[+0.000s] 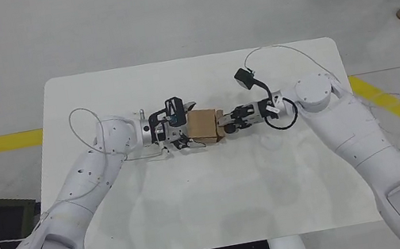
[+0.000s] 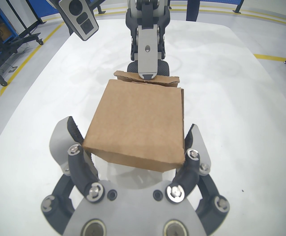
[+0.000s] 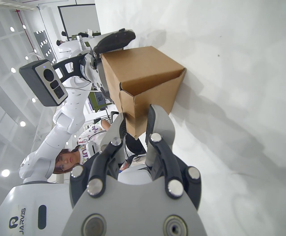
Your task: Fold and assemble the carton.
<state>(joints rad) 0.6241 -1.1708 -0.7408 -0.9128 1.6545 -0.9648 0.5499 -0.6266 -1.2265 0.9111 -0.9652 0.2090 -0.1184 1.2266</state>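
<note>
Centrally above the white rectangular table [image 1: 198, 205], the brown cardboard carton [image 1: 202, 124] [image 2: 138, 120] [image 3: 143, 67] is held in the air between both arms. The left gripper [image 1: 177, 132] [image 2: 133, 134] is open around its left end, one pad beside each side wall. The right gripper [image 1: 226, 125] [image 3: 137, 120] pinches a cardboard flap [image 3: 131, 105] at the carton's open right end. From above, the grippers cover both ends, so the folds there are hard to make out; the interior is in shadow.

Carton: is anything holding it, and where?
The left gripper is open around the carton at one end; the right gripper pinches a flap at the other.
</note>
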